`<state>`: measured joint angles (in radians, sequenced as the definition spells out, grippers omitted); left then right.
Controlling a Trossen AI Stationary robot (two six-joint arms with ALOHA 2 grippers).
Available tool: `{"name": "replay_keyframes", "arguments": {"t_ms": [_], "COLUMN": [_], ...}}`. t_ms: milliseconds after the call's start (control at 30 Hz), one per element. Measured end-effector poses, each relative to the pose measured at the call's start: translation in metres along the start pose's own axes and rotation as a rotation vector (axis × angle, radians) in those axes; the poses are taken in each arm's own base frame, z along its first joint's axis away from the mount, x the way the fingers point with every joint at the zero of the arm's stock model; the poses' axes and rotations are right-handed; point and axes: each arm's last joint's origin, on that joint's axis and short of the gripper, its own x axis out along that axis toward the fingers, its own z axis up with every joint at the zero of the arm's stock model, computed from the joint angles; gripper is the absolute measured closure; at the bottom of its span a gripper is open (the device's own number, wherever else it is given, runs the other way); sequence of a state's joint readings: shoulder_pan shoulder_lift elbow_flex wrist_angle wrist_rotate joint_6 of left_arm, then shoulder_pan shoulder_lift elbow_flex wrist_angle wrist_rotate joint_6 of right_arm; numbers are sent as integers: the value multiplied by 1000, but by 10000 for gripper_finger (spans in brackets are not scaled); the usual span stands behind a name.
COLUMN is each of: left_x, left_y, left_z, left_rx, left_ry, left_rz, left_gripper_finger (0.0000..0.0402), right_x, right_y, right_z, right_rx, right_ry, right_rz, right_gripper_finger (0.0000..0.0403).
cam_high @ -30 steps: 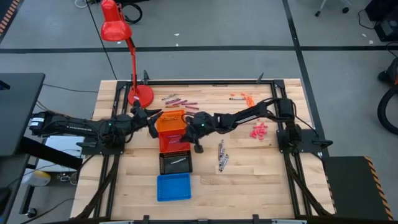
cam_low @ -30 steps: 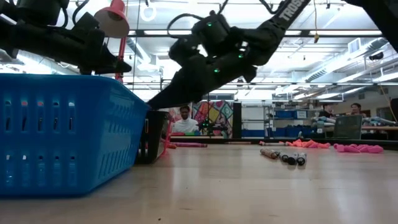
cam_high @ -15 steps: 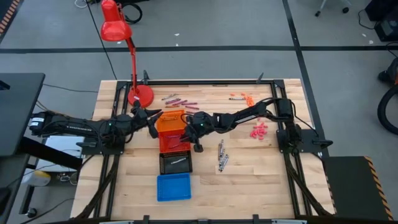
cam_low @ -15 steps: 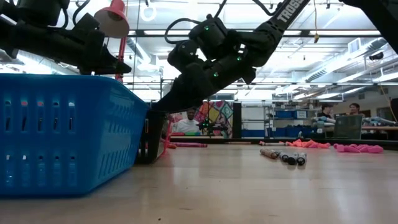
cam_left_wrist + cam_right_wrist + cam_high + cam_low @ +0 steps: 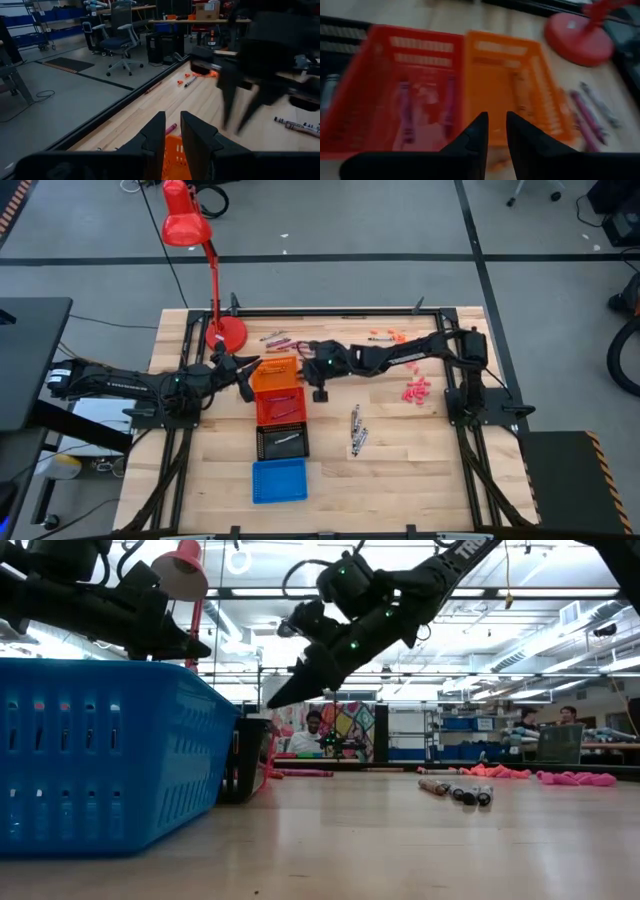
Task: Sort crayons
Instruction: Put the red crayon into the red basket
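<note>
Two crayons (image 5: 405, 112) lie in the red tray (image 5: 281, 408). Right gripper (image 5: 320, 393) hovers beside it, jaws slightly spread, empty. Left gripper (image 5: 247, 383), jaws likewise narrowly parted, waits opposite.

A pale wooden table (image 5: 400, 470) edged by a dark frame carries everything. Left of centre, four shallow trays sit in a row from far to near: an orange tray (image 5: 273, 373), a red tray (image 5: 279, 407), a black tray (image 5: 283, 442) and a blue tray (image 5: 279, 480). At the far left stands the round base of a red lamp (image 5: 226, 333). Maroon crayons (image 5: 284, 340) lie loose just beyond the orange tray. Small orange pieces lie at the far right, a pink cluster (image 5: 416, 389) nearer on the right, and grey crayons (image 5: 356, 430) right of the black tray.
</note>
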<state>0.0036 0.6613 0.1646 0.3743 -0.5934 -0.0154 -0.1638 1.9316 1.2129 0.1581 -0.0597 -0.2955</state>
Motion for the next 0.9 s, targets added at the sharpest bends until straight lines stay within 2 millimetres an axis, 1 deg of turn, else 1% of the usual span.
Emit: {"name": "replay_keyframes", "arguments": {"t_ms": [167,300,433,533,633,767,900], "left_x": [0,0,0,0,0,0,0], "left_y": [0,0,0,0,0,0,0], "left_z": [0,0,0,0,0,0,0], "left_rx": [3,3,3,3,3,3,3], "left_ry": [4,4,4,4,4,4,4], "left_rz": [0,0,0,0,0,0,0], "left_gripper_finger": [331,331,331,331,331,331,331], "right_x": [-1,-4,-7,-8,-8,-7,-7], "right_y": [-24,-45,-59,-62,-62,-60,-57], "right_z": [-17,-32,-50,-61,-67,-67,-68], "right_rx": [54,154,232,275,305,311,354], "right_ry": [45,77,112,137,174,182,197], "right_rz": [-63,-103,-134,-140,-135,-146,-148], "right_gripper_finger": [329,328,314,293,266,235,222]}}
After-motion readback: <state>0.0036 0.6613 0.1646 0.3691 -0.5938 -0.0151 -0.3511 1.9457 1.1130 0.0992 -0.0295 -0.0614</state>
